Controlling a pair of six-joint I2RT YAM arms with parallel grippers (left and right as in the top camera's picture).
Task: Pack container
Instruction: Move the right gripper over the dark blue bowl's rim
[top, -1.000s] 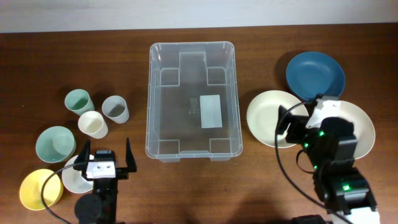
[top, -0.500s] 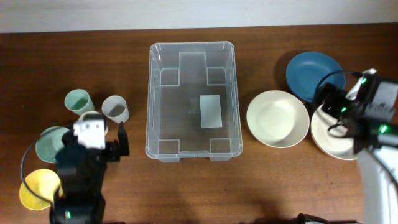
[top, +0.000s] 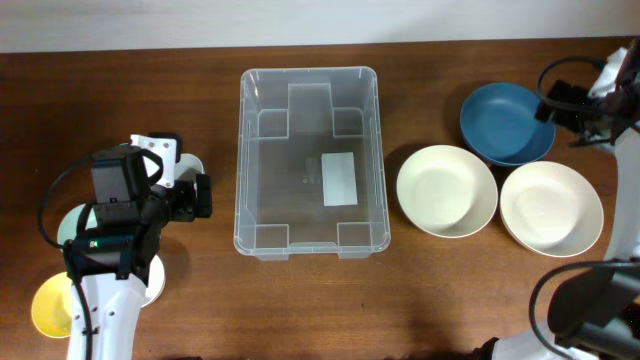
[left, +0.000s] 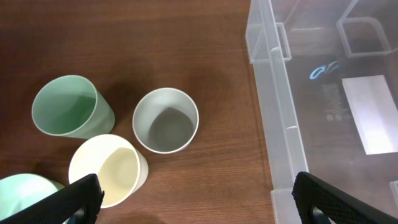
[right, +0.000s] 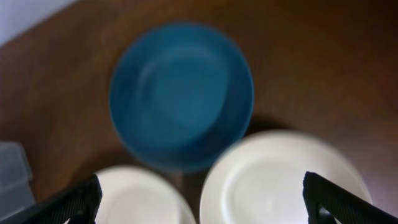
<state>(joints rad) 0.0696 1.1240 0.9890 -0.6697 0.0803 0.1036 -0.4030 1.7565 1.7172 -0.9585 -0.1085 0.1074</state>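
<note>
The container (top: 308, 72), a large clear plastic bin with a white label on its base, stands empty in the middle of the table; its left wall (left: 273, 93) fills the right of the left wrist view. My left gripper (top: 186, 197) hangs open beside it, above a green cup (left: 65, 106), a grey cup (left: 165, 119) and a cream cup (left: 106, 169). Its jaws (left: 202, 202) hold nothing. At the far right edge my right gripper (top: 572, 105) is open over a blue bowl (top: 505, 122). The right wrist view is blurred, with nothing between that gripper's fingers (right: 208, 202).
Two cream bowls (top: 446, 190) (top: 551, 208) lie right of the container, below the blue bowl (right: 180, 93). On the left, a yellow bowl (top: 48, 305), a pale green bowl (top: 65, 225) and a white bowl (top: 152, 282) sit partly under my left arm.
My left arm has swung up from the front edge to over the cups. My right arm has pulled away to the far right corner, uncovering the right cream bowl. Both grippers stay open.
</note>
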